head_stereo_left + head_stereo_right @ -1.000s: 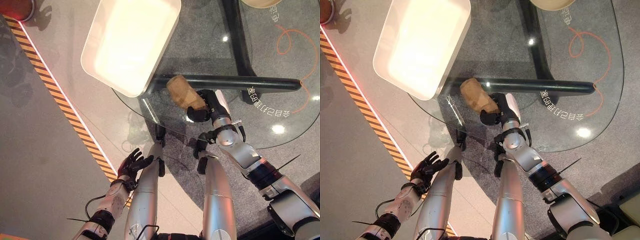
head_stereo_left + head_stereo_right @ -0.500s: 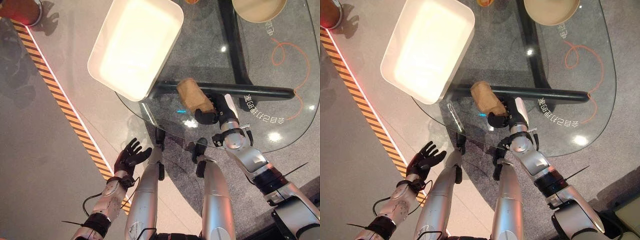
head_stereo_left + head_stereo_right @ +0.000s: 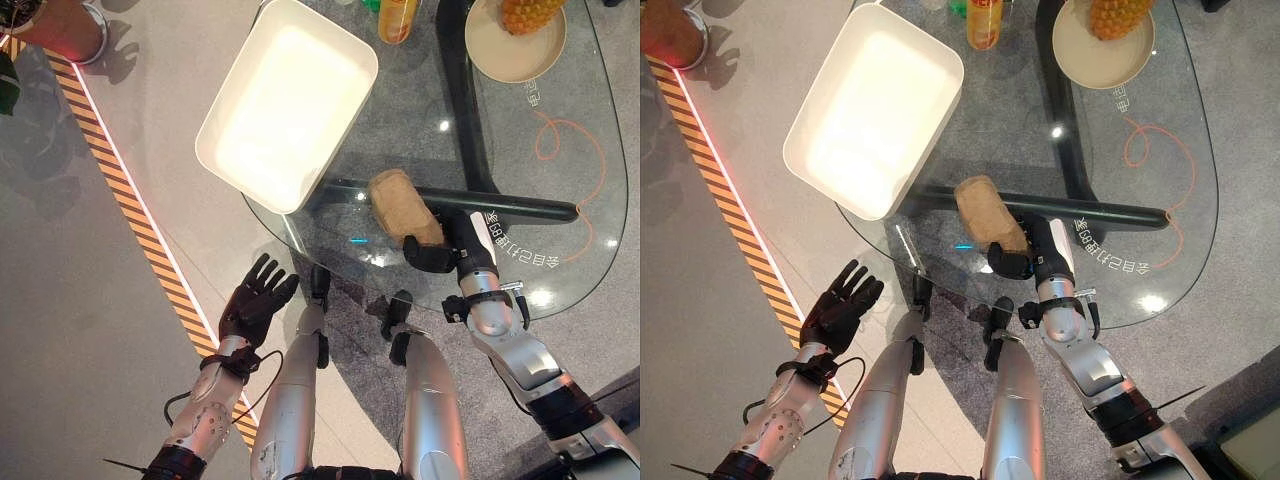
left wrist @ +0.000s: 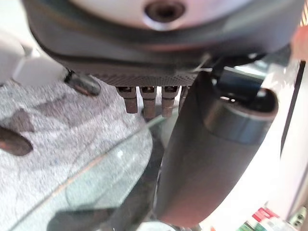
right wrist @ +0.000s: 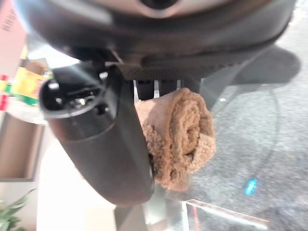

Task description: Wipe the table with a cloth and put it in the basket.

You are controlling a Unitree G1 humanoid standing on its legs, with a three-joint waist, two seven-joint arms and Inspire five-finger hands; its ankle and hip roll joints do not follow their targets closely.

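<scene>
A rolled tan cloth is held above the round glass table. My right hand grips the cloth's near end, thumb and fingers curled round it; the right wrist view shows the rolled cloth held beside the thumb. A white rectangular basket sits on the table's left rim, just beyond the cloth. My left hand hangs over the floor left of the table, palm spread and fingers straight, holding nothing.
At the table's far side stand a beige plate with a pineapple and an orange-yellow bottle. A striped orange-black line crosses the floor at left. A potted plant stands at the far left.
The camera has tilted, shifting the whole scene down the picture. My right hand has kept its hold on the cloth above the glass. My left hand has risen a little, fingers spread.
</scene>
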